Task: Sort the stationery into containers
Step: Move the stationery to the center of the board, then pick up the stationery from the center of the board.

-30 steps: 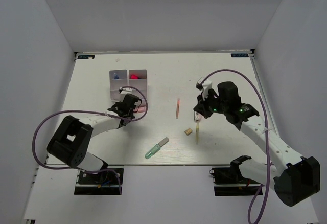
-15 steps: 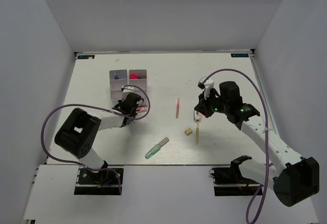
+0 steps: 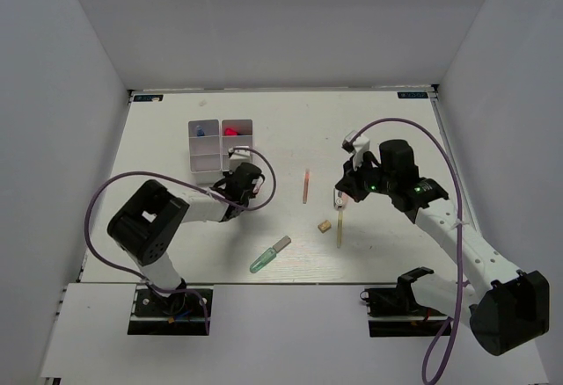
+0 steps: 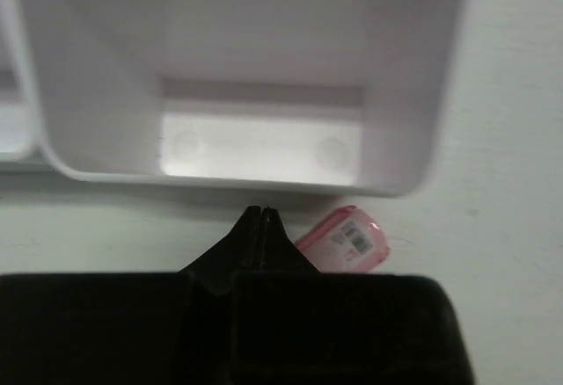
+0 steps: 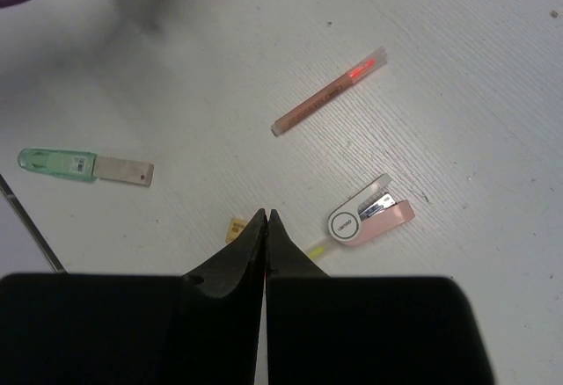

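Two white trays (image 3: pixel 221 145) stand side by side at the back left, with a blue item (image 3: pixel 201 128) and a red item (image 3: pixel 230 131) in their far compartments. My left gripper (image 3: pixel 247 178) is shut and empty, just in front of the right tray's near wall (image 4: pixel 229 178). In the left wrist view its tips (image 4: pixel 263 214) meet, and the pink tube (image 4: pixel 345 240) lies on the table just to their right. My right gripper (image 5: pixel 266 218) is shut and empty high over the table by the stapler. An orange pencil (image 5: pixel 330 92) and a pale green marker (image 5: pixel 57 163) lie apart.
A small pink-and-white stapler (image 5: pixel 369 218) lies right of my right fingertips, on the tip of a wooden pencil (image 3: pixel 339 228). In the top view the orange pencil (image 3: pixel 305 185), eraser (image 3: pixel 325 225) and green marker (image 3: pixel 266 256) are spread over the table's middle.
My left gripper has slid right along the front of the trays, to the right tray's near corner. My right arm has barely moved.
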